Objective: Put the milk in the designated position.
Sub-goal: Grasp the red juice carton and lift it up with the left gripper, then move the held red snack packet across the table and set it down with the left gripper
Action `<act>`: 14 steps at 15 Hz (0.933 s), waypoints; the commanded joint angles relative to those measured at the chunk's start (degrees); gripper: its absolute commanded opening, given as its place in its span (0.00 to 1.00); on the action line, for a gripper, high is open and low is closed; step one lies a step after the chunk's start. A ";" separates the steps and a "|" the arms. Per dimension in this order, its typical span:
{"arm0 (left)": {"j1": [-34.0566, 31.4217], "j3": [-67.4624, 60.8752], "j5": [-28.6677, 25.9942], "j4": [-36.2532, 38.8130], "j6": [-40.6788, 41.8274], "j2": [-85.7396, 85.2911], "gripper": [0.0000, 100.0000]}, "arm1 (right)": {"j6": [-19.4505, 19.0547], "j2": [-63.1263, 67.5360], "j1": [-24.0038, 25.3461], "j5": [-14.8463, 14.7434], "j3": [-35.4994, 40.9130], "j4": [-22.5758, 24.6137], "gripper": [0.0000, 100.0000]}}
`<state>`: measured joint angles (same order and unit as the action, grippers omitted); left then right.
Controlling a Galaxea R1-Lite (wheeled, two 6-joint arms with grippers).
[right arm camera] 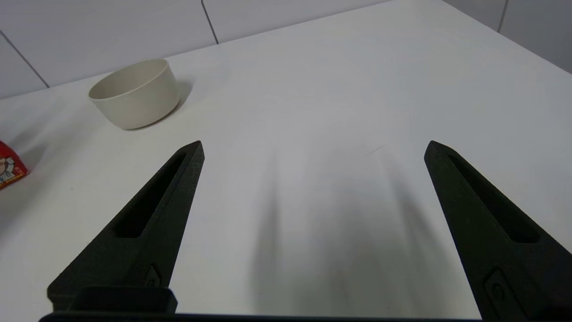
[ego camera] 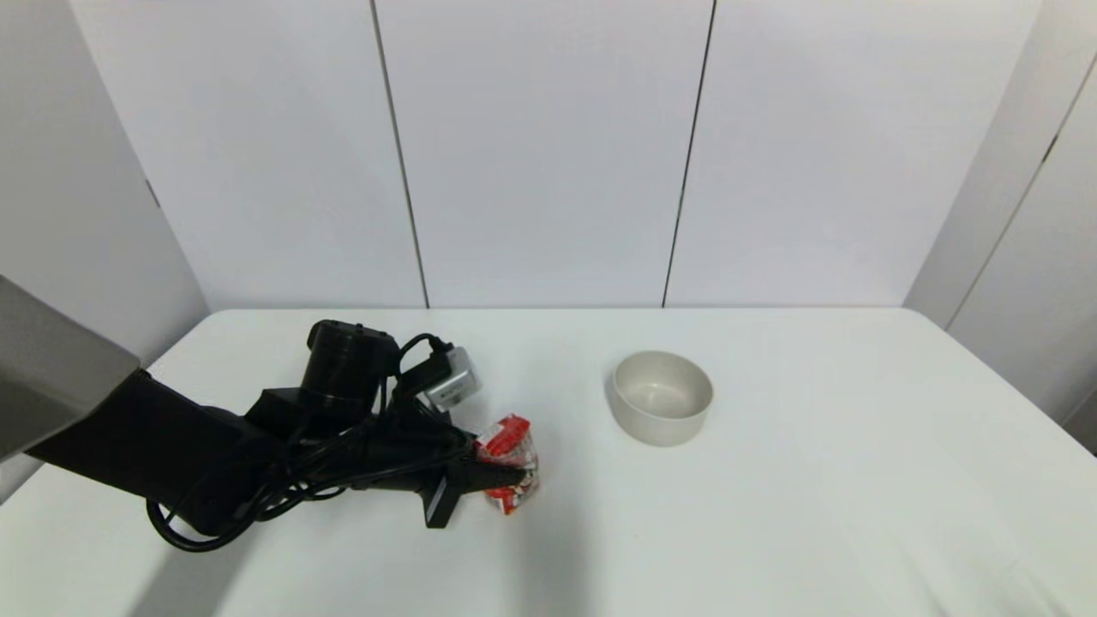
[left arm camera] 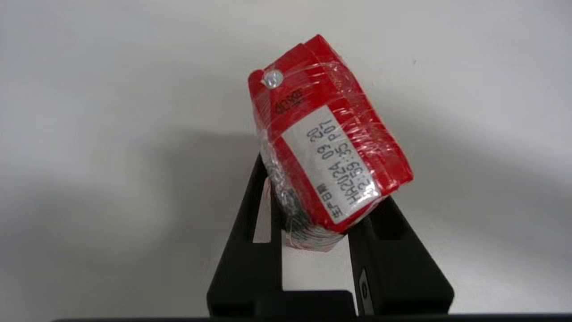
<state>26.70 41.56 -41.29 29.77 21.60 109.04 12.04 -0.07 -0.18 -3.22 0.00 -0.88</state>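
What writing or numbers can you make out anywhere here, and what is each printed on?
"HA2024 09 20" stands on the white date label of the milk, held in the left pincer.
"2:59:35 P07" is the second line on that label; its first character is cut off.
Small characters beside the date and on the red top near the foil dot are too blurred to read.
The cartoon print on the carton's side is unreadable.
The bowl bears no text.
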 commanded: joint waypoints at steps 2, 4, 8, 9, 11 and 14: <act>0.02 -1.48 -0.11 -2.96 0.02 -6.04 0.00 | 0.08 0.07 0.01 -0.03 0.00 0.00 1.00; 0.02 -1.66 1.39 -2.87 -0.16 -9.03 0.00 | 0.08 0.07 0.01 -0.03 0.00 0.00 1.00; 1.78 -0.07 2.71 -2.61 -0.07 -12.45 0.00 | 0.08 0.07 0.01 -0.03 0.00 0.00 1.00; 3.36 1.07 2.79 -2.70 -0.33 -12.54 0.00 | 0.08 0.07 0.01 -0.03 0.00 0.00 1.00; 7.58 3.09 2.79 -3.05 -0.60 -12.19 0.00 | 0.08 0.07 0.01 -0.03 0.00 0.00 1.00; 13.91 6.08 2.88 -4.72 -0.68 -9.64 0.00 | 0.00 0.07 0.01 -0.03 0.00 0.00 1.00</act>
<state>37.38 45.70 -38.25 25.54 20.75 97.82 12.03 -0.07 -0.18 -3.22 0.00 -0.88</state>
